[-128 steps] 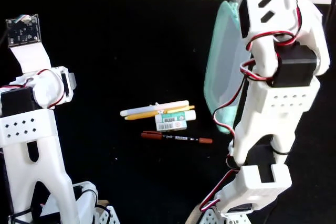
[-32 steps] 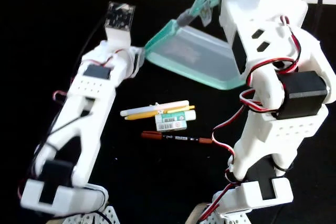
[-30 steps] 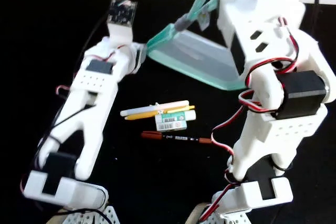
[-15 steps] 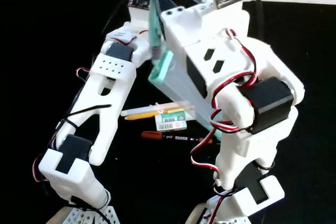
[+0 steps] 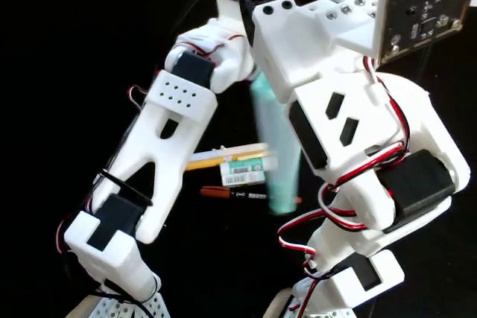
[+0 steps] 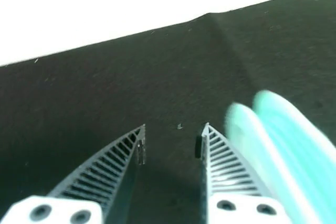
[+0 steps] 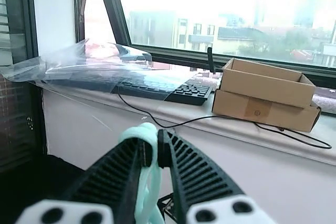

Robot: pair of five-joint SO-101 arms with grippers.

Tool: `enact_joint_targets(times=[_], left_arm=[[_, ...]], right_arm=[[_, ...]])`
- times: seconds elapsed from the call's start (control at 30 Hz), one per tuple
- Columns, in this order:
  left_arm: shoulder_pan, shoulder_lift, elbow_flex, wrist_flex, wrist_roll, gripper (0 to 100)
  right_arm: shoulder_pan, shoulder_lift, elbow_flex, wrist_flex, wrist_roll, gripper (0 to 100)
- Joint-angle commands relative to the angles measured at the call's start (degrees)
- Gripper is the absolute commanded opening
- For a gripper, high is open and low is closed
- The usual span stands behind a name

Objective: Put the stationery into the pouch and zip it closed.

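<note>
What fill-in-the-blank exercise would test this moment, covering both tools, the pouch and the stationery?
1. The right tool is ____ on the pouch.
2. The left tool, beside the pouch, is ____.
3. The eraser and the brown pen lie on the ____, not in the pouch.
Missing words: shut; open; table.
</note>
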Motion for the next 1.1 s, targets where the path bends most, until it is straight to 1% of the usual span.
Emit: enact_joint_targets(times=[0.0, 0.13, 0.27, 0.37, 0.63, 0.73, 0.9, 0.97, 1.07], left_arm=[[2.9, -0.4, -2.7, 0.4, 0.2, 18], [4.9, -0.3, -2.9, 0.2, 0.1, 18], [4.5, -0.3, -1.4, 0.7, 0.0, 18], [1.7, -0.4, -0.5, 1.6, 0.0, 18], [-8.7, -1.0, -0.7, 6.4, 0.1, 18], [-12.4, -1.2, -1.0, 9.8, 0.3, 19], [-16.3, -4.6, -5.1, 21.7, 0.3, 19], [-17.5, -7.0, -5.9, 24.0, 0.3, 19], [-18.2, -10.6, -6.0, 24.8, 0.3, 19]], right_arm=[[-0.5, -1.5, -1.3, -1.5, -0.5, 0.8], [-0.6, -1.5, -1.7, -1.5, -0.5, 0.8], [-0.5, -1.5, -1.3, 0.7, -0.5, 0.8], [-0.5, -1.5, -1.5, 3.0, -0.5, 0.8], [0.7, -1.6, -1.5, 3.5, -0.6, 0.8], [0.7, -1.6, -1.5, 3.5, -0.6, 0.8], [0.7, -1.7, -1.8, 3.5, -1.2, 0.7], [0.7, -1.9, -1.8, 3.5, -3.1, 0.7], [0.7, -2.0, -1.8, 3.4, -3.3, 0.7]])
